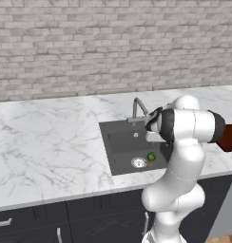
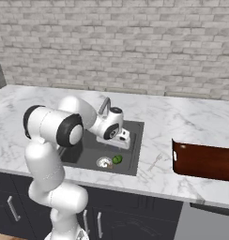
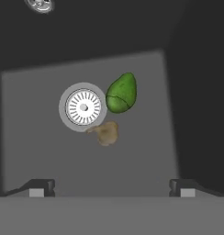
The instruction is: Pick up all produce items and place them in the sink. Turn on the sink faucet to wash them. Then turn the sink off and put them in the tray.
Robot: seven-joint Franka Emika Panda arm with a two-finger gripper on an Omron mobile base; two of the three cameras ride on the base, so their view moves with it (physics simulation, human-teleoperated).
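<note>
Both produce items sit on the floor of the sink (image 1: 119,142), the green fruit (image 3: 121,93) right beside the drain (image 3: 83,106) and the tan lump (image 3: 105,133) just below it, touching the drain's rim. The gripper (image 3: 109,187) hangs above them, fingers spread wide and holding nothing. With both pieces in the basin, the step in hand looks like the wash: lift clear of the basin walls, then reach for the faucet (image 1: 138,108) at the back edge and work it gently, as it looks thin. Around it, white marble counter (image 1: 51,137), a brick wall (image 1: 89,42) behind, and the brown tray (image 2: 203,161) well off to the right
</note>
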